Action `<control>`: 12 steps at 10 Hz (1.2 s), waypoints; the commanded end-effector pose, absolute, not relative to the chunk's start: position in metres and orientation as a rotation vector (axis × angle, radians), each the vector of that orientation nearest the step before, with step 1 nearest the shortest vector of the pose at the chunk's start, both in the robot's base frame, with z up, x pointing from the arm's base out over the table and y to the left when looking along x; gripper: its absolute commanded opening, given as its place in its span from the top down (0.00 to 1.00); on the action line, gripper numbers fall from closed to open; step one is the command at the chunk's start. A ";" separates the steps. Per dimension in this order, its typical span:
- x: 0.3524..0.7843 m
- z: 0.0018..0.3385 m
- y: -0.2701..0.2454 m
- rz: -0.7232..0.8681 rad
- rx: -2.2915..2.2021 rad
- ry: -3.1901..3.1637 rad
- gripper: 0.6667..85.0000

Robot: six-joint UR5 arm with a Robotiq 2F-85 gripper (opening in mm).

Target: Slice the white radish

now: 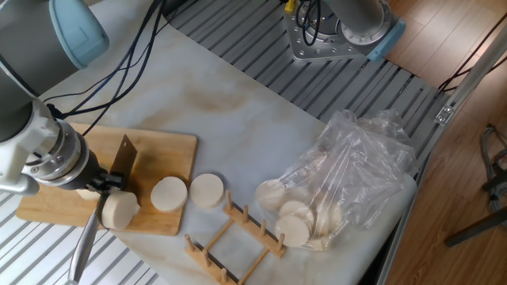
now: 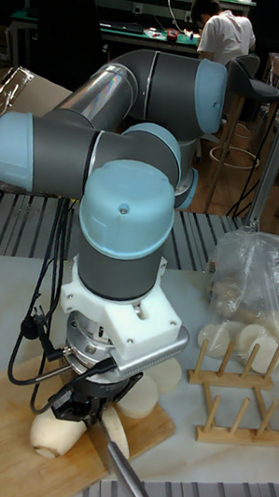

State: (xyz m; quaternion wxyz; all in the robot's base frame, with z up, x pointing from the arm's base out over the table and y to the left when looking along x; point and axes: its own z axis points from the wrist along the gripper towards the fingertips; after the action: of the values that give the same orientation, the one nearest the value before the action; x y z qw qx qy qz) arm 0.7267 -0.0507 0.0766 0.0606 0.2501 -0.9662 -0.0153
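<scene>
The table is white marble w/ a wooden cutting board near its left edge. Right of the board – a clear plastic bag w/ pale round slices inside, and a wooden rack. The tool is over the board, pinching a knife – blade pointing down. The white radish lies on the board beside the blade. One cut disc sits on the board by the knife, another at its right edge, a third just off it.
</scene>
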 end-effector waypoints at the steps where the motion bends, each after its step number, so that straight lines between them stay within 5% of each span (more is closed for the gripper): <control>1: 0.728 0.078 -0.051 -0.050 0.734 -2.931 0.96; 6: 0.712 0.117 -0.065 -0.040 0.765 -2.892 0.99; 12: 0.710 0.201 -0.081 -0.178 0.852 -2.848 0.99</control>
State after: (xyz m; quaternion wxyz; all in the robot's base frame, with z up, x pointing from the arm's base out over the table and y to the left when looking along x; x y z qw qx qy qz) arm 0.7129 -0.0731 0.1472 0.0806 0.2601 -0.9616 -0.0334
